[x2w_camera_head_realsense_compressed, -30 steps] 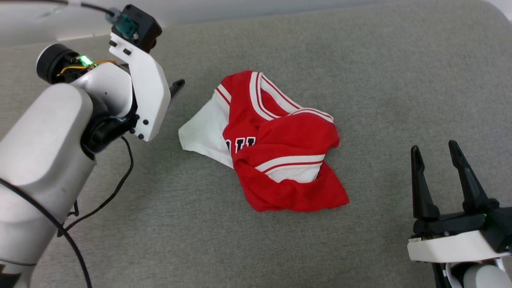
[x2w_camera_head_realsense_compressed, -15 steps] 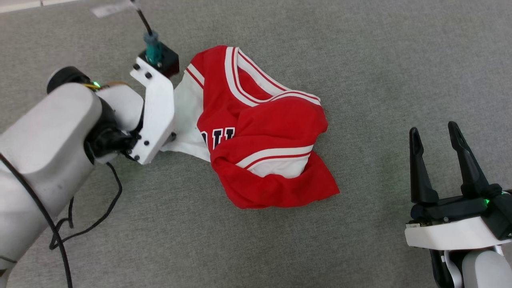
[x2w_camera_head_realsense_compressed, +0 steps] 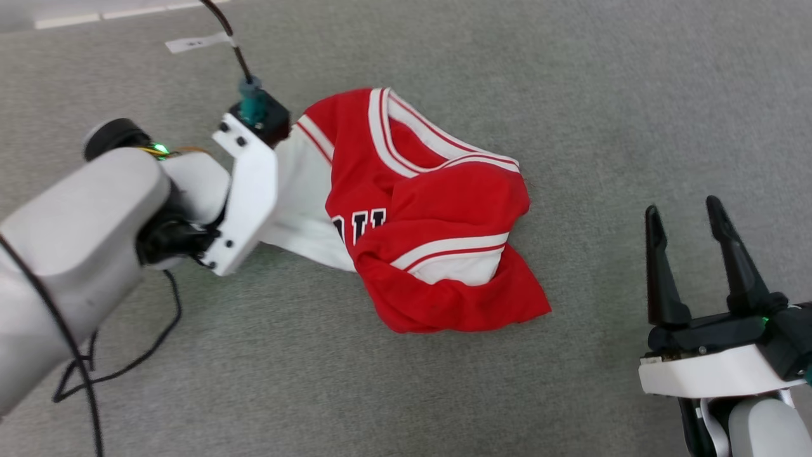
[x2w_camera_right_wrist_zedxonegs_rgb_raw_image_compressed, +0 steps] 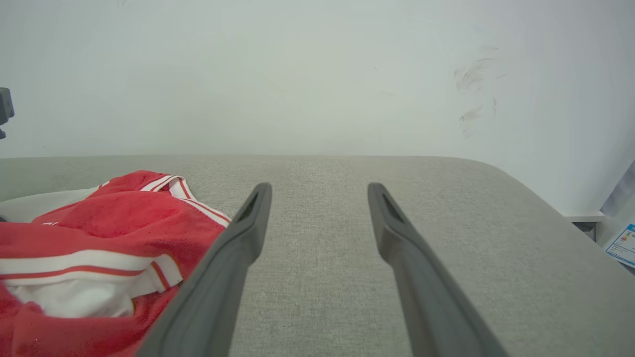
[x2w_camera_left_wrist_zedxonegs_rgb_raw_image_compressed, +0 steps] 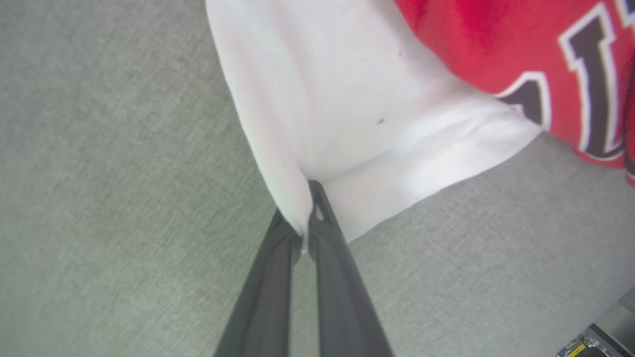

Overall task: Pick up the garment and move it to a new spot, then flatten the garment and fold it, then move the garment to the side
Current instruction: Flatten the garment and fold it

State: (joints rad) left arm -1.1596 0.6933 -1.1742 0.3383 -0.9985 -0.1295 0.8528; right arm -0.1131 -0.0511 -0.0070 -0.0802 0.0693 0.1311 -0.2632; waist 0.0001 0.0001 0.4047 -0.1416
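Garment point(x2w_camera_head_realsense_compressed: 438, 209) lay crumpled on the grey padded surface point(x2w_camera_head_realsense_compressed: 590, 101), a little left of the middle of the head view, red body bunched over itself with the striped neck trim at the far side and part of the black lettering showing. Its white sleeve spread out toward the robot's left, and the left gripper point(x2w_camera_left_wrist_zedxonegs_rgb_raw_image_compressed: 307, 218) had its fingers pressed together on that sleeve's outer edge, a fold of white cloth pinched between the tips. The left forearm point(x2w_camera_head_realsense_compressed: 70, 235) lay over the surface just beside the sleeve, its black cable point(x2w_camera_head_realsense_compressed: 120, 368) looping on the grey cloth nearer the robot. The garment's hem came to a loose red corner pointing toward the robot's right. The right gripper point(x2w_camera_head_realsense_compressed: 683, 208) stood well apart from that corner, its fingers spread wide around nothing, bare surface between them. Bare grey cloth lay beyond the neck trim, to the right of the garment and on its near side. In the right wrist view the surface ended at a pale wall point(x2w_camera_right_wrist_zedxonegs_rgb_raw_image_compressed: 307, 74), its far right corner rounded.
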